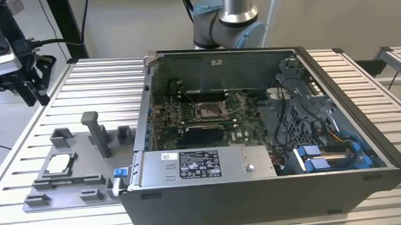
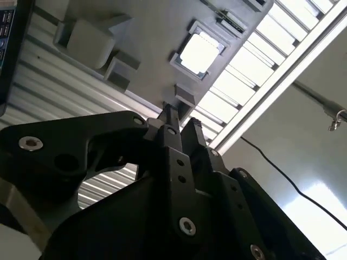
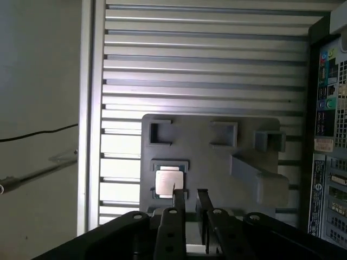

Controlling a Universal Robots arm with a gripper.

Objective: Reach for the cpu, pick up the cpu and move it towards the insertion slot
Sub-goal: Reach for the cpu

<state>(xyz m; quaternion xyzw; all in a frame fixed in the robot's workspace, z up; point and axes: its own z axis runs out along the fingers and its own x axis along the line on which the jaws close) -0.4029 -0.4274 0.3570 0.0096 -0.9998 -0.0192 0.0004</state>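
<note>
The tool (image 3: 188, 194) hangs clear of the cpu (image 3: 168, 181), its fingers seemingly a slim gap apart, gripping nothing. The cpu lies in a grey tray (image 3: 217, 157) near the tabletop's edge. The computer case's label (image 1: 199, 164) is unreadable.

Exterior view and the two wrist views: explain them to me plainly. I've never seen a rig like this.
The exterior view comes from a camera off the arm. It shows a robot arm behind an opened computer case on a slatted metal table. Inside the case, the insertion slot is the shiny square frame on the green board. The black end effector hangs at that view's left, clear of a grey tray. The cpu lies in a tray pocket. Both wrist views come from cameras riding on the arm, looking past the end effector at tray and cpu. Its fingers stand slightly apart, holding nothing.
</note>
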